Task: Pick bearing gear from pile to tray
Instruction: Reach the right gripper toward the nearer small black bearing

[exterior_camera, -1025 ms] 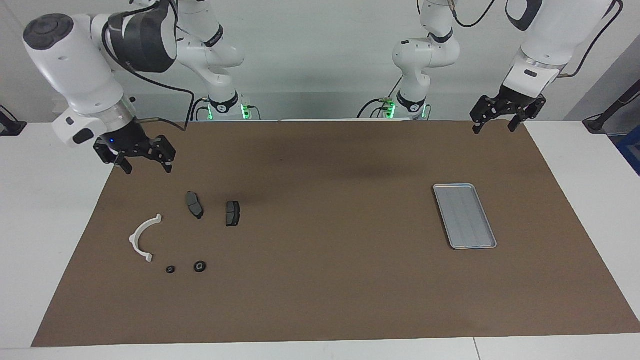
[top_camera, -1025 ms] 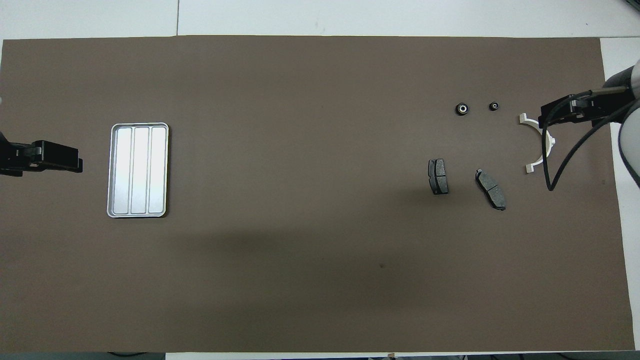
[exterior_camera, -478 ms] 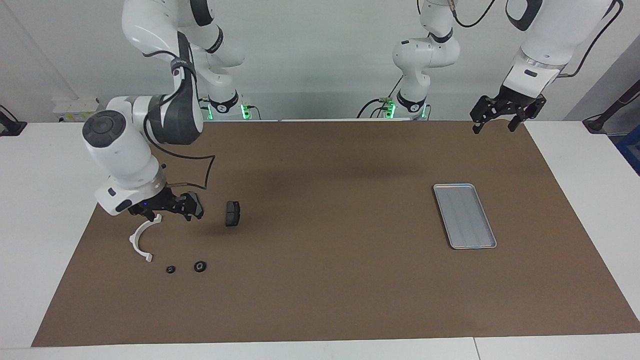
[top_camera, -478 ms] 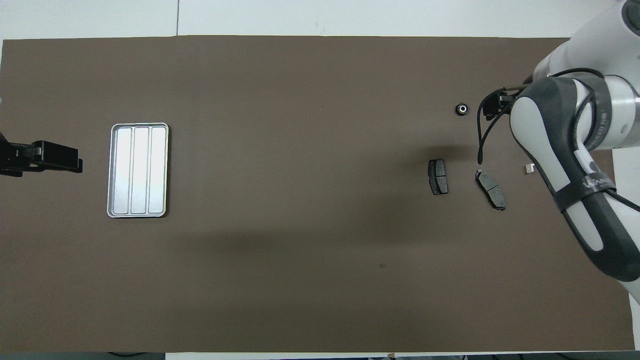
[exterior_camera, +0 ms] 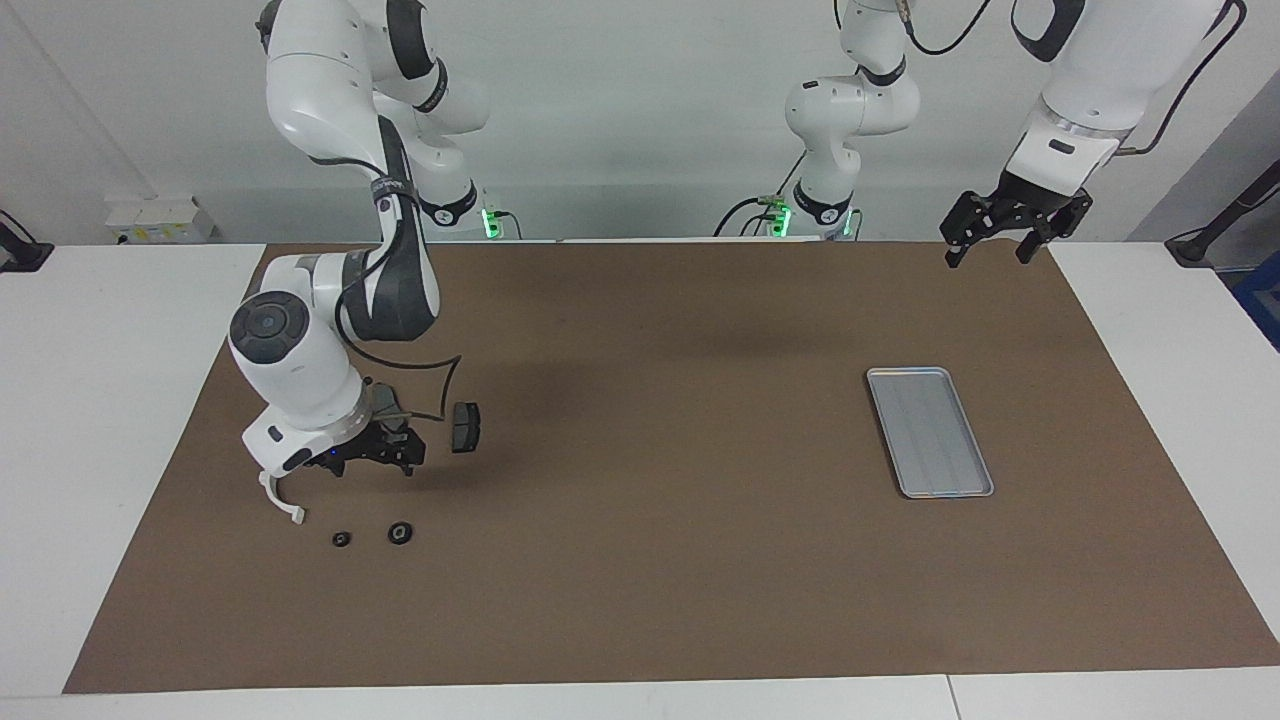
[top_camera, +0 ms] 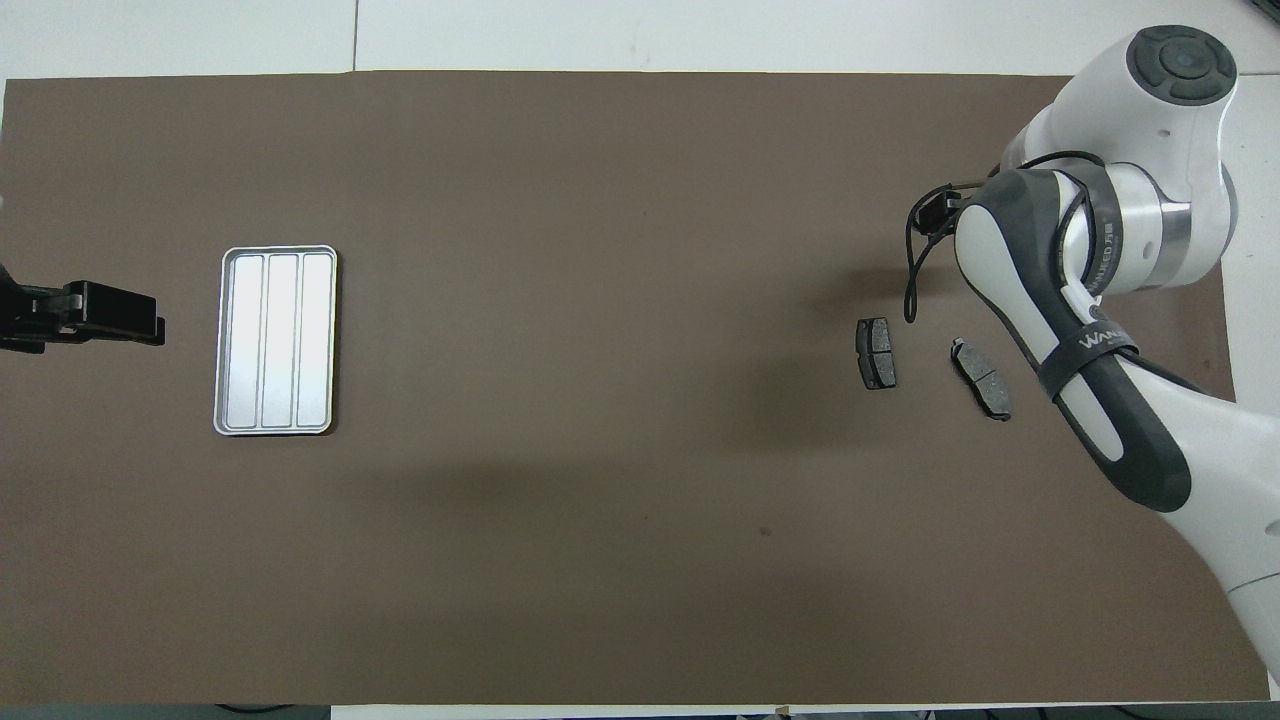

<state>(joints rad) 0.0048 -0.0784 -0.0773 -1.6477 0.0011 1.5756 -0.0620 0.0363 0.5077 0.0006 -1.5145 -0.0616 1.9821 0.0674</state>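
Two small black round bearing gears (exterior_camera: 400, 533) (exterior_camera: 341, 539) lie on the brown mat in the pile at the right arm's end of the table. Beside them are a white arc (exterior_camera: 281, 502) and two dark pads (exterior_camera: 464, 427) (top_camera: 981, 378). My right gripper (exterior_camera: 370, 462) hangs open and empty low over the pile, clear of the gears. In the overhead view the right arm (top_camera: 1060, 290) hides the gears and the arc. The silver tray (exterior_camera: 930, 432) (top_camera: 276, 340) lies bare at the left arm's end. My left gripper (exterior_camera: 1003, 238) (top_camera: 150, 322) waits open, raised beside the tray.
The brown mat (exterior_camera: 650, 500) covers most of the white table (exterior_camera: 100, 400). A black cable (exterior_camera: 440, 385) loops from the right wrist above one pad. The pile and the tray are a wide stretch of mat apart.
The right arm has swung out and down from the mat's corner near its base to low over the pile, now covering one pad and part of the arc. The left arm has not moved.
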